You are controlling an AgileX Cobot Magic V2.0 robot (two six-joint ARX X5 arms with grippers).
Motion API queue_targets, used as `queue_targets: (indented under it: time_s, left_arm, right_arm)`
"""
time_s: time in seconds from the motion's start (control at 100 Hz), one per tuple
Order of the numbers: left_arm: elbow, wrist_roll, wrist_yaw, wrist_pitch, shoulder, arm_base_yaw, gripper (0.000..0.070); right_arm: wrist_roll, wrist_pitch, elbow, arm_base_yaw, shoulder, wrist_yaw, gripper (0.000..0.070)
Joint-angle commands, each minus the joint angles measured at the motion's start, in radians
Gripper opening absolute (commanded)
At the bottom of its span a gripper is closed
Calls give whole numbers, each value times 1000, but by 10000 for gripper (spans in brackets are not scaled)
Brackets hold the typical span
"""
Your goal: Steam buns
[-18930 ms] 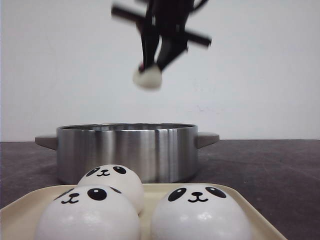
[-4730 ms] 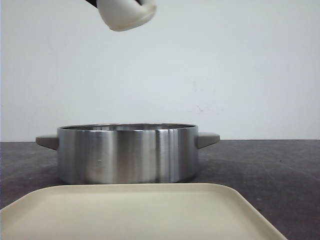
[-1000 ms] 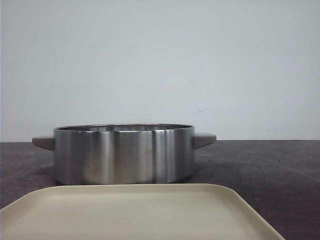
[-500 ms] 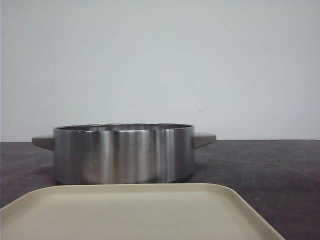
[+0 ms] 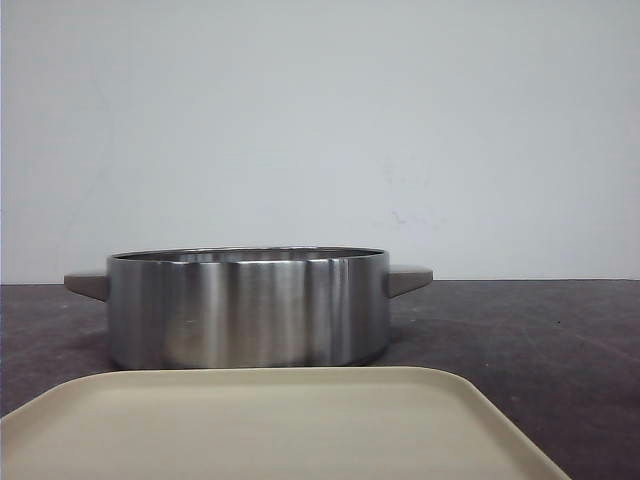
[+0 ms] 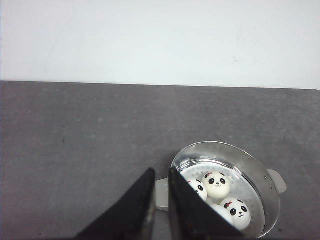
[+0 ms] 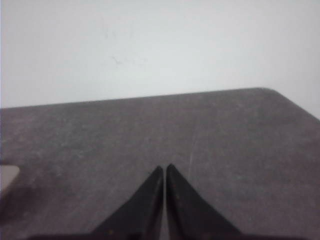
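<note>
Steel pot (image 5: 248,306) on a dark table (image 5: 530,330) — beige tray (image 5: 270,425) just in front

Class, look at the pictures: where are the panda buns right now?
The buns sit inside the steel pot, seen in the left wrist view; the cream tray in front of it is bare.

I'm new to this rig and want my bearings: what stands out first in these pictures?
The steel pot in the middle of the dark table, with panda-faced buns inside it, seen from the left wrist. In front of it lies a bare cream tray.
</note>
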Motion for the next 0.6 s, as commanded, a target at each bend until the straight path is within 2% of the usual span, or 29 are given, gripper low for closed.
queue_targets:
  time_s: [0.0, 0.22, 0.59]
  left_arm:
    - [13, 6, -6, 13, 6, -5, 0]
    - [13, 6, -6, 13, 6, -5, 0]
    - [13, 6, -6, 13, 6, -5, 0]
  right_arm:
    - [9, -35, -2, -3, -18, -5, 5]
    - [10, -171, -2, -3, -16, -5, 5]
    - [8, -151, -2, -3, -16, -22, 5]
